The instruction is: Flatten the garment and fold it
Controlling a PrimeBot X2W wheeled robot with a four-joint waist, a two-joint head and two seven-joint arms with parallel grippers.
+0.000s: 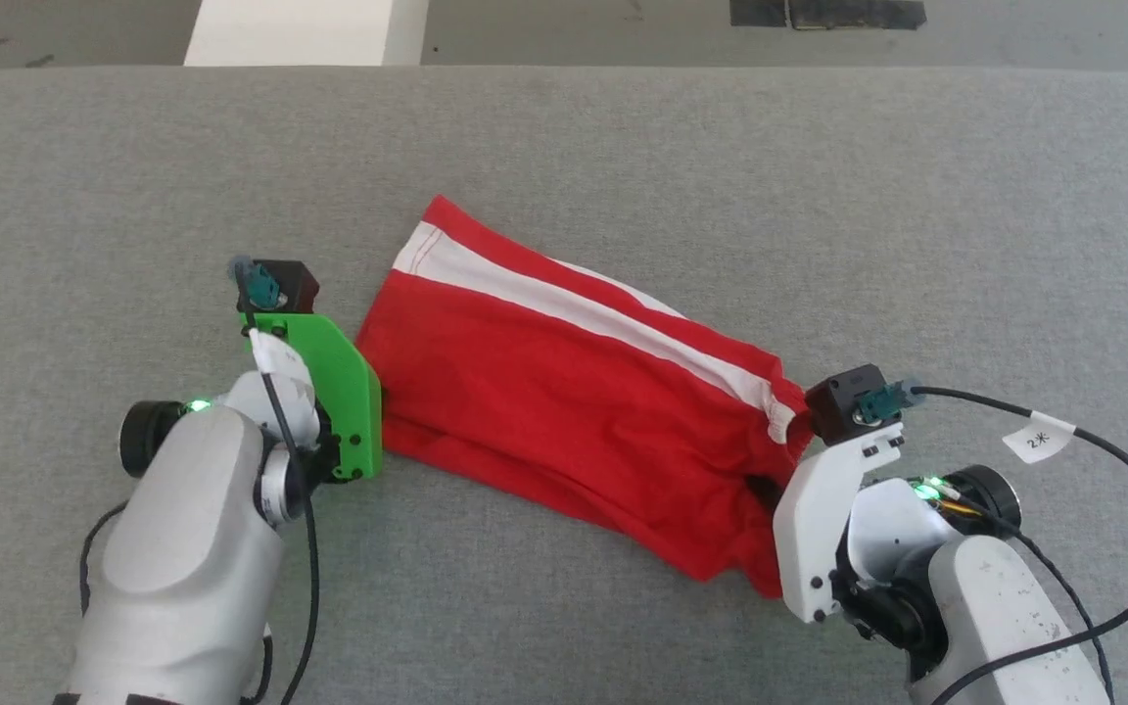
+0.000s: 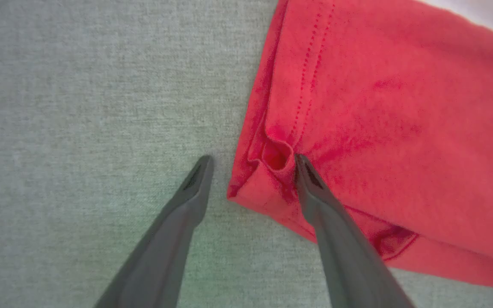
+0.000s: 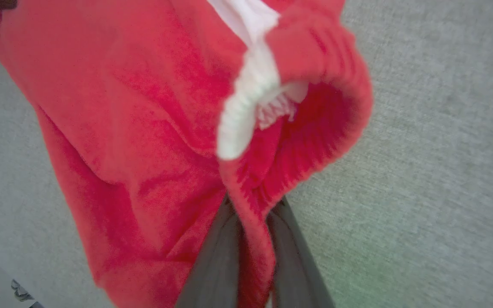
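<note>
The garment [image 1: 564, 392], red shorts with a white side stripe, lies slanted across the grey table, rumpled at its near edge. My left gripper [image 2: 250, 160] is open astride the garment's [image 2: 379, 128] hem corner. One finger rests on the table and the other lies on the fabric. In the head view this gripper's green wrist mount [image 1: 334, 382] sits at the garment's left end. My right gripper [image 3: 253, 205] is shut on the red elastic waistband of the garment [image 3: 135, 128], which bulges open above the fingers. Its white wrist mount [image 1: 819, 509] stands at the garment's right end.
The grey cloth-covered table [image 1: 564, 147] extends well beyond the garment on every side. Its far edge runs along the top, with floor, a white strip [image 1: 305, 29] and a dark patch [image 1: 823, 12] beyond. A black cable with a white tag [image 1: 1039, 438] loops from my right wrist.
</note>
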